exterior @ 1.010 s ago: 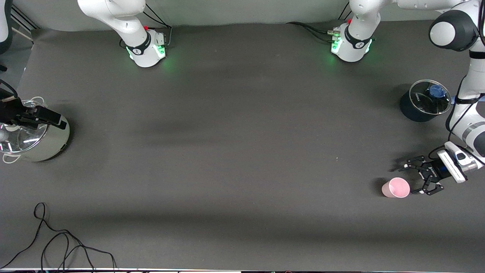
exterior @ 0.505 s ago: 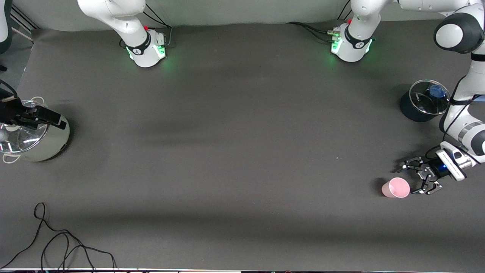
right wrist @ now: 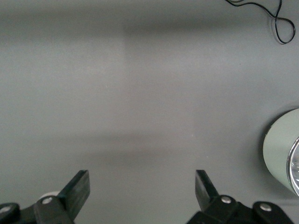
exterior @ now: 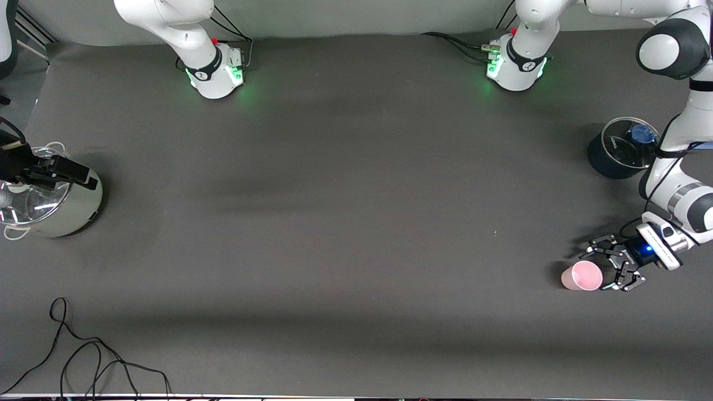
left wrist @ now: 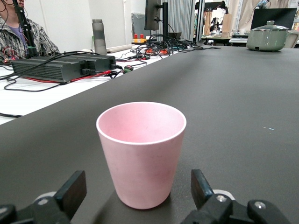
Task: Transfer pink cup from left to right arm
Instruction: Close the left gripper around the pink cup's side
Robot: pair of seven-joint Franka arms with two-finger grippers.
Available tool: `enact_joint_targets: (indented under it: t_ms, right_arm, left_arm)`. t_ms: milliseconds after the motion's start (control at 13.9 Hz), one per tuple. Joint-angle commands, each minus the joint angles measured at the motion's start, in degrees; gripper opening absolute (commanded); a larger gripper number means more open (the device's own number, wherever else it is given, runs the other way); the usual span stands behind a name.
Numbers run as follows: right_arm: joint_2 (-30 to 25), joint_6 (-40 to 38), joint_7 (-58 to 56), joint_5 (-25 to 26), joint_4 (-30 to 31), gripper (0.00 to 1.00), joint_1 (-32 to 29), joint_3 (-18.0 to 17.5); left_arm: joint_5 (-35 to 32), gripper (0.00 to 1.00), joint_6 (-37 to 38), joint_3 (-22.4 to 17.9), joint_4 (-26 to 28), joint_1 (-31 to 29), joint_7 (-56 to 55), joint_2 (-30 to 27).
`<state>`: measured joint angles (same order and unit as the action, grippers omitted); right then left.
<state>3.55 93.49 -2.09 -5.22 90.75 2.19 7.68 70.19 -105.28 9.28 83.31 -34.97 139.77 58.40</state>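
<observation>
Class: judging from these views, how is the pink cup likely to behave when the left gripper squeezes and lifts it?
The pink cup looks thin-walled and empty, so probably light. Its smooth, tapered sides may slip downward between the open left gripper fingers. Standing upright on a narrow base, it could tip if nudged.

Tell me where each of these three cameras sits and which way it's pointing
Front view: high across the table, facing both arm bases; shows the left pincer open beside the pink cup.
Left wrist view: low behind its own fingertips, looking level at the cup between them.
Right wrist view: looks down past the open right pincer at the table.
Front and left wrist views share the cup.
</observation>
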Motion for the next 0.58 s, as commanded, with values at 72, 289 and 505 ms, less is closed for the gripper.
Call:
enact_joint_targets:
  t_ms: [72,289,505]
  right_arm:
    - [-0.39,-0.23,-1.43,-1.1,0.22,1.0,0.01,0.32]
    - [-0.39,-0.23,-1.43,-1.1,0.22,1.0,0.01,0.32]
    - [-0.39,-0.23,-1.34,-1.1,0.22,1.0,0.01,0.32]
  left_arm:
    - [1.7,1.0,0.16,0.39,-0.96,0.43,1.03,1.89]
    - [1.88,1.0,-1.06,0.56,-0.87,1.57,1.03,1.89]
    - [2.76,1.0,-1.24,0.56,-0.87,2.8,1.12,2.33]
